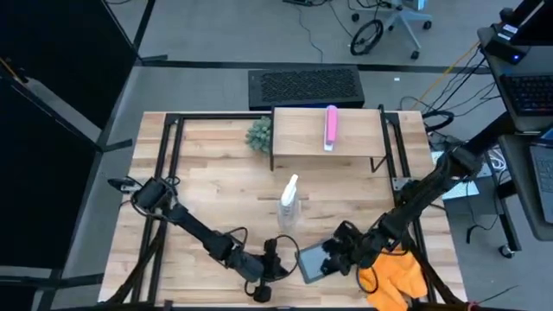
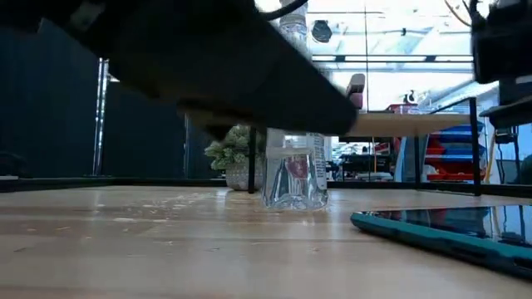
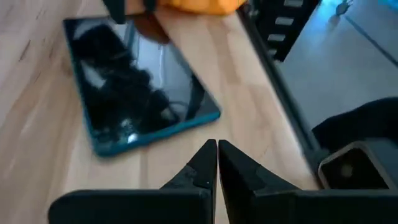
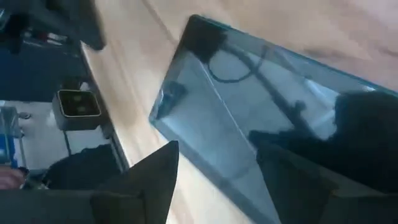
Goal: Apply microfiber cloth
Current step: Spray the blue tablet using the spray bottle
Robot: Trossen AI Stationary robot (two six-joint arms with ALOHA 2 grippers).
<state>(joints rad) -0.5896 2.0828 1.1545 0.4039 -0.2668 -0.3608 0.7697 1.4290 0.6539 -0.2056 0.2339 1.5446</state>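
A pale wooden slatted table (image 1: 216, 186) holds a clear plastic spray bottle (image 1: 289, 205). The closed left gripper (image 3: 217, 163) sits just short of a dark teal-edged flat tablet (image 3: 134, 87). The open right gripper (image 4: 214, 180) hovers over the tablet, bright orange soft microfiber cloth (image 1: 399, 275) behind it.

One orange cloth (image 1: 399, 278), one tablet (image 1: 313, 263), one spray bottle (image 1: 289, 206), two grippers — one small plant (image 1: 258, 134), perhaps.

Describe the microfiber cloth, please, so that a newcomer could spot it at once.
Look at the wooden table from above and go to its near right corner. Beside the dark tablet, by the right hand, lies the microfiber cloth, crumpled. It is the only bright orange, soft thing there.
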